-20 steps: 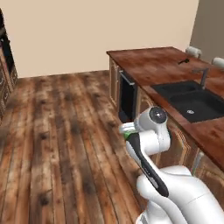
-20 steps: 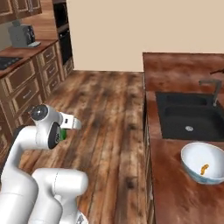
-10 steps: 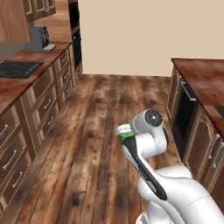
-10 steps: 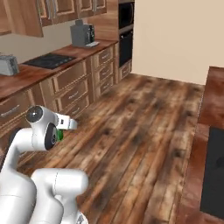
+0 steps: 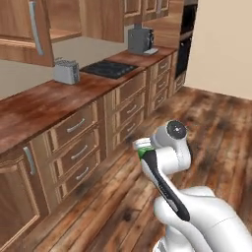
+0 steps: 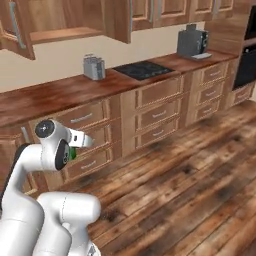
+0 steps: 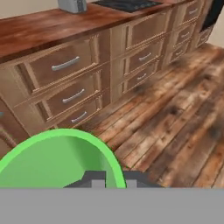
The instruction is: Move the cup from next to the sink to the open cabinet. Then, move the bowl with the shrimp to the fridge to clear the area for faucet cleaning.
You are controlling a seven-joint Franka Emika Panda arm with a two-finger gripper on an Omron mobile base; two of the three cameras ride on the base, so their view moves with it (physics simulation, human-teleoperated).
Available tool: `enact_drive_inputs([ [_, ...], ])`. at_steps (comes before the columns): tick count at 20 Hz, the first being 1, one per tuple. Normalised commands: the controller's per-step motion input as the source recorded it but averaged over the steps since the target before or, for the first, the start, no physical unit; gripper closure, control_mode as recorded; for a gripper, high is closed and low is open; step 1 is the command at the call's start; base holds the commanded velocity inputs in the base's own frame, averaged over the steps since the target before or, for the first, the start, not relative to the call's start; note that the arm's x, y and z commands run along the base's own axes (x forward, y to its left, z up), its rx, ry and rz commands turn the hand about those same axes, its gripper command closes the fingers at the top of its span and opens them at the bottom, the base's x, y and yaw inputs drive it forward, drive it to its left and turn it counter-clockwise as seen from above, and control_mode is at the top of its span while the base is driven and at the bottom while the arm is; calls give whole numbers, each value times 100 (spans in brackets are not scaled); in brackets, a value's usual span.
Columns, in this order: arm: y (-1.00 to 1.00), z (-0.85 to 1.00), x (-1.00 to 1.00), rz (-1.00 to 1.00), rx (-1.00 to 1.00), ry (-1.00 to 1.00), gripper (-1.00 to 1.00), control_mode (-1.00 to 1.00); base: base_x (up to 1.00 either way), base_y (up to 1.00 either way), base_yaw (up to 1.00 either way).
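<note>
Hand view is where I get the best look at things: the cup, bright green, sits right at the bottom of the picture with its rim curving up over the dark fingers, which are pinched narrow on its wall. So I'm holding it, mouth facing the camera.

Over in the left base view I can see a bit of green poking out at the end of the arm, held low over the wooden floor in front of the drawers. The counter runs along the wall with a grey toaster, a black cooktop and a grey coffee machine on it.

Up top on the left is the cabinet, door swung open with its grey bar handle, wooden shelf visible inside. Right base view shows the same cabinet up in the corner, well above and apart from the cup.
</note>
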Motion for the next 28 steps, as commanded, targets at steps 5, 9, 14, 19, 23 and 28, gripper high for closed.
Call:
enact_drive_inputs([
  [5, 0, 0, 0, 0, 0, 0, 100, 100, 75, -6, 73],
  [9, 0, 0, 0, 0, 0, 0, 100, 100, 100, -25, 50],
  [14, 0, 0, 0, 0, 0, 0, 100, 100, 100, -48, 12],
  [19, 0, 0, 0, 0, 0, 0, 100, 100, 100, -73, 20],
  [23, 0, 0, 0, 0, 0, 0, 100, 100, 100, -56, 24],
  [28, 0, 0, 0, 0, 0, 0, 100, 100, 91, -22, 42],
])
